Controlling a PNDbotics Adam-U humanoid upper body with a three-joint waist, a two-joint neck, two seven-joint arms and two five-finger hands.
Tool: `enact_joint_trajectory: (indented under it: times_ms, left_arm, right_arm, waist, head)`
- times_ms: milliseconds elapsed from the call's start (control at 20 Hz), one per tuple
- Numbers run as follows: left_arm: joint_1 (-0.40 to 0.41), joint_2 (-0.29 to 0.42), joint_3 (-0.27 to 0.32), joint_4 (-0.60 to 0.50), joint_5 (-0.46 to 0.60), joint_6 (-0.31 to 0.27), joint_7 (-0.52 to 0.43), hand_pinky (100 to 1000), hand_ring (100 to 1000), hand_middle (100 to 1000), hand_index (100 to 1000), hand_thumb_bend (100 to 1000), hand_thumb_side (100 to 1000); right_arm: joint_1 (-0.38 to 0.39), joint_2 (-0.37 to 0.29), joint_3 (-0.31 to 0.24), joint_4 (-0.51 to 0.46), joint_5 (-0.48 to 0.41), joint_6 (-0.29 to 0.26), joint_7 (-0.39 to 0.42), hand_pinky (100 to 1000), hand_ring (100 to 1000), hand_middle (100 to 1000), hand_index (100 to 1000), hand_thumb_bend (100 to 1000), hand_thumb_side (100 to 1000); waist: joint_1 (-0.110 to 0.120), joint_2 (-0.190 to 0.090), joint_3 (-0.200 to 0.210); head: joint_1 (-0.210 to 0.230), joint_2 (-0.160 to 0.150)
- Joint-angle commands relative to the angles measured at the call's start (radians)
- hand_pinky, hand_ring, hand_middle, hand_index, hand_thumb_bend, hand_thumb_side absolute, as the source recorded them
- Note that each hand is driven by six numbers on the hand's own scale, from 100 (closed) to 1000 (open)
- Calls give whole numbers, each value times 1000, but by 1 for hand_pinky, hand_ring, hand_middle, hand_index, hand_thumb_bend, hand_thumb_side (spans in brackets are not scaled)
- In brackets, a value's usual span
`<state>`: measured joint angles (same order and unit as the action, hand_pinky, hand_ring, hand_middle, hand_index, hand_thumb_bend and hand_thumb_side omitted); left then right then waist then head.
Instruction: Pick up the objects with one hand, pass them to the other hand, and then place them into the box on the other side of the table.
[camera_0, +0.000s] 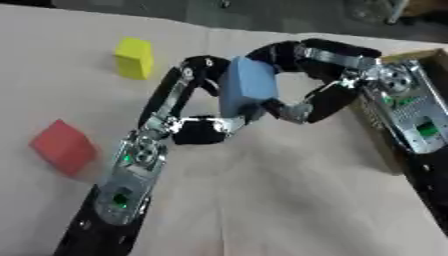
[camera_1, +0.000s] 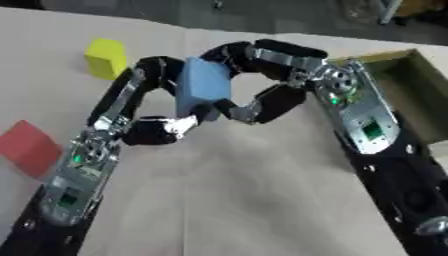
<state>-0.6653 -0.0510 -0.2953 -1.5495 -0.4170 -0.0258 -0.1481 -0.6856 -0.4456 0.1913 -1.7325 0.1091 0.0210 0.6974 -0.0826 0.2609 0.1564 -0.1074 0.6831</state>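
Two hands are on one blue block (camera_0: 248, 87) right now, up above the table (camera_0: 262, 200) around the middle of the view. The left hand (camera_0: 188, 107) comes up from about 7 o'clock, fingers curled over the block's top and left side and the thumb tucked under its bottom corner. The right hand (camera_0: 311, 75) reaches in from about 2 o'clock, fingers hooked over the top edge and thumb pressing at the lower right, so both are clamped on it at once. The block sits upright, slightly tilted, between the two palms.

Other stuff: a yellow block (camera_0: 134, 57) sits on the table at about 10 o'clock, well apart from the hands, and a red block (camera_0: 64, 147) lies at about 8 o'clock near the left arm. The cardboard box (camera_1: 411, 95) is over at 3 o'clock, just behind the right wrist.
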Motion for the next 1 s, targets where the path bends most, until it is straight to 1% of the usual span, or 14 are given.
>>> enact_joint_trajectory:
  times_ms: [50, 200, 350, 400, 550, 700, 900, 1000]
  left_arm:
    - [-12, -14, -20, -27, 5, 14, 10, 610, 653, 488, 649, 237, 134]
    - [-12, -12, -18, -27, 0, 32, 30, 643, 708, 544, 723, 453, 239]
    - [-12, -12, -16, -26, -9, 48, 50, 664, 745, 584, 773, 601, 317]
    - [-11, -12, -15, -26, -12, 52, 57, 673, 759, 600, 793, 638, 336]
    - [-12, -12, -14, -25, -18, 60, 71, 689, 777, 623, 828, 706, 370]
    - [-11, -12, -13, -24, -27, 63, 78, 699, 793, 642, 843, 740, 371]
    - [-11, -12, -12, -24, -32, 60, 78, 702, 799, 651, 866, 823, 374]
    - [-11, -11, -11, -26, -36, 55, 74, 703, 800, 653, 867, 832, 374]
  right_arm:
    - [-16, -18, -9, -19, 4, 1, -18, 814, 522, 508, 714, 100, 108]
    - [-15, -19, -9, -20, 5, -1, -26, 805, 509, 492, 692, 100, 100]
    - [-14, -19, -9, -21, 6, -2, -30, 801, 504, 487, 685, 100, 100]
    - [-14, -19, -9, -21, 7, -2, -32, 802, 505, 488, 687, 100, 100]
    - [-14, -20, -10, -24, 9, -1, -36, 800, 502, 485, 683, 100, 100]
    - [-15, -19, -11, -24, 8, 2, -39, 798, 500, 483, 682, 100, 100]
    - [-15, -20, -13, -23, 7, 8, -46, 797, 498, 481, 678, 100, 100]
    - [-15, -21, -14, -23, 7, 9, -49, 796, 498, 480, 678, 100, 100]
  waist:
    - [-2, -16, -2]
    - [-2, -16, -3]
    - [-2, -16, -3]
    - [-2, -16, -3]
    - [-1, -16, -3]
    - [-1, -16, -3]
    - [-1, -16, -3]
    - [-1, -17, -3]
  head:
    - [-3, -11]
    - [-3, -11]
    - [-4, -12]
    - [-4, -12]
    - [-4, -11]
    - [-4, -11]
    - [-5, -12]
    - [-5, -12]
